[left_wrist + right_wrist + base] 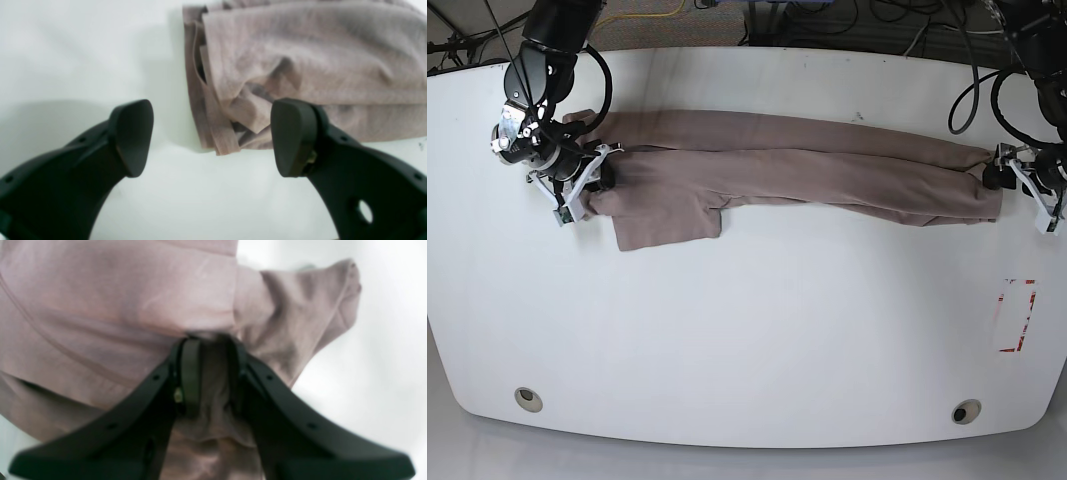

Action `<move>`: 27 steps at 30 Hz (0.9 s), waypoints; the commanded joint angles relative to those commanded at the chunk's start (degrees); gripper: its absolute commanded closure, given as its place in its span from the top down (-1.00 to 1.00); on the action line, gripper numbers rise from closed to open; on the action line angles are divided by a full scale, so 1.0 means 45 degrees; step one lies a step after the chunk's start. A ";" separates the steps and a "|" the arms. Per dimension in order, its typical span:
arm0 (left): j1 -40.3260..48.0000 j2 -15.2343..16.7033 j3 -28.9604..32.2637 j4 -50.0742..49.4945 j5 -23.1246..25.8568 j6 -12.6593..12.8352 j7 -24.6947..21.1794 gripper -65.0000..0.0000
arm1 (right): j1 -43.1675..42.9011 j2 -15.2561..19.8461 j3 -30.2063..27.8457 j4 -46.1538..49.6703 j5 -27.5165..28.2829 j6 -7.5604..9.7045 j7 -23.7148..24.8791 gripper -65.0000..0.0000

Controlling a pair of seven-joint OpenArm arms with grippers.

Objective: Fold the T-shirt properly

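Two grippers: right gripper (pixel 210 373) fingers clamped on one T-shirt (pixel 807 165), left gripper (pixel 213 136) fingers apart.

No legible text — anywhere.

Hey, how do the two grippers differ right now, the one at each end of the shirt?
The right gripper is shut on a bunch of the T-shirt, while the left gripper is open and holds nothing. The right gripper sits at the end with the loose flap; the left gripper sits just off the narrow folded end, one finger in front of the cloth. Both are black and low over the white table.
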 joint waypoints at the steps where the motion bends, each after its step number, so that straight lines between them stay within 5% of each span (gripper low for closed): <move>1: 0.0000 -0.0059 0.0020 -0.0156 0.0000 0.0000 -0.0215 0.59 | 0.0000 0.0020 0.0000 -0.0020 0.0000 0.0000 0.0000 -0.58; 13: 0.0000 -0.0430 0.0742 -0.1993 -0.0039 0.0000 -0.1231 0.59 | -0.0020 0.0039 0.0020 0.0000 0.0000 0.0000 0.0000 -0.58; 27: 0.0215 0.0332 0.1348 -0.1817 -0.0059 0.0000 -0.1211 0.59 | 0.0020 0.0020 0.0020 0.0000 0.0000 0.0000 0.0000 -0.58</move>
